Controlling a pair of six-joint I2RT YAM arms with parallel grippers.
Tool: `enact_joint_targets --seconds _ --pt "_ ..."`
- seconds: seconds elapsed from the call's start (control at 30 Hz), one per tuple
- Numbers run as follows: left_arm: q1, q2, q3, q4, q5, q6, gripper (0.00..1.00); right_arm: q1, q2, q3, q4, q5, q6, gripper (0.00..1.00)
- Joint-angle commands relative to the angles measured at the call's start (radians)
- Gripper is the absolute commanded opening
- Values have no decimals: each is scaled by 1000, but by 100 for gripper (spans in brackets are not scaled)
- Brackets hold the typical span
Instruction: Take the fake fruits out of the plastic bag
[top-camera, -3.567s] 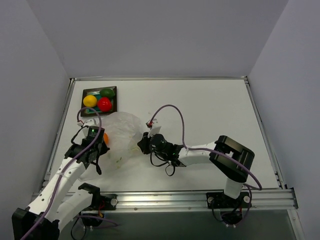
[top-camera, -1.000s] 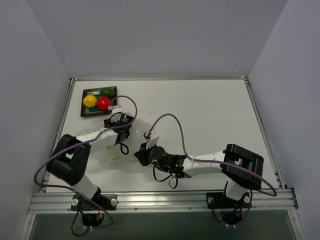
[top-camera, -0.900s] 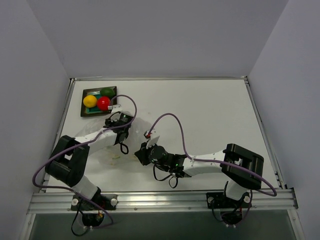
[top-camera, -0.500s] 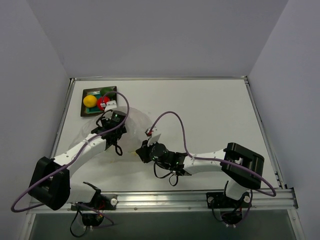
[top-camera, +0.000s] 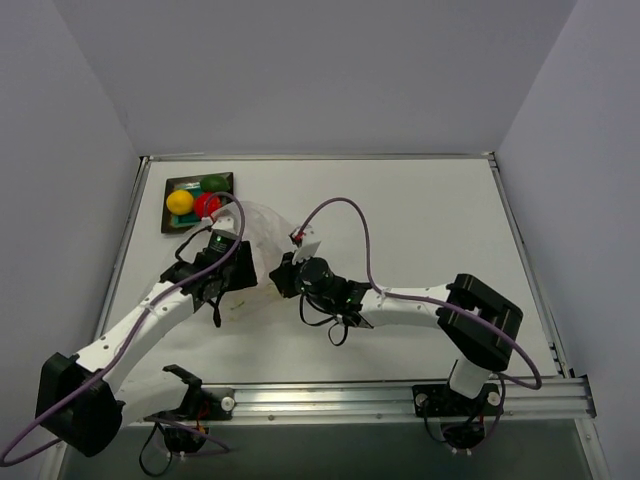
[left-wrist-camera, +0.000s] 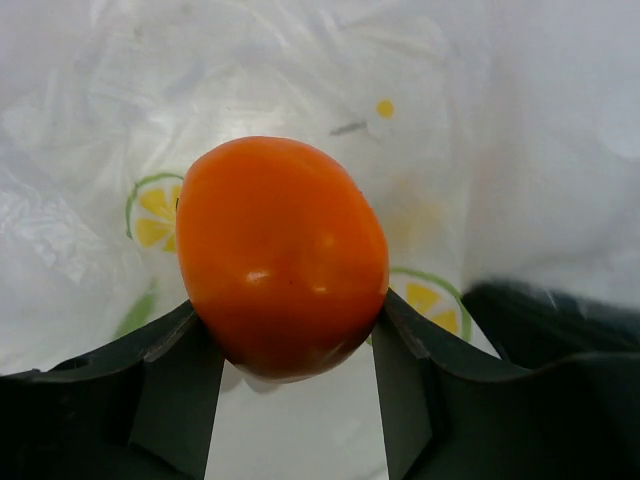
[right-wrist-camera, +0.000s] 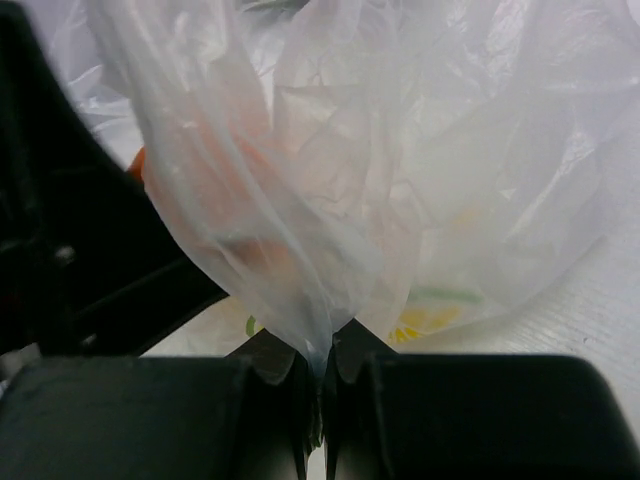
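We hold the orange fruit (left-wrist-camera: 280, 255) clamped in our left gripper (left-wrist-camera: 290, 312) just inside the plastic bag (right-wrist-camera: 420, 170), whose gathered fold our right gripper (right-wrist-camera: 320, 365) pinches tight, while the yellow fruit (top-camera: 180, 201), red fruit (top-camera: 207, 204) and green fruit (top-camera: 213, 183) sit in the far-left tray (top-camera: 176, 183).

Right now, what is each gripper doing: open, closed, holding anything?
Left gripper: closed, holding the orange fruit between its fingers.
Right gripper: closed, pinching a fold of the plastic bag.
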Motion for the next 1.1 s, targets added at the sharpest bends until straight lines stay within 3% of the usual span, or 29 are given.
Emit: enact_joint_targets --seconds 0.0,0.17,0.3,0.43,0.57,0.83,1.07 --pt "0 -65 97 -137 128 33 7 -29 42 54 -18 -46 -10 0" --pt "8 -193 180 -171 230 39 7 -52 64 56 -9 -78 5 0" --pt "22 -237 307 -156 156 4 7 -28 68 -4 36 -121 19 0" --pt "26 -198 437 -104 -23 -19 8 49 76 -81 94 -145 -5 0" --pt "75 -73 527 -20 -112 -10 10 126 53 -154 117 -182 -27 0" --pt "365 283 537 137 -74 -28 9 172 -96 -276 4 -159 -33 0" --pt "459 539 639 185 -51 31 7 176 -151 -299 -56 -89 -31 0"
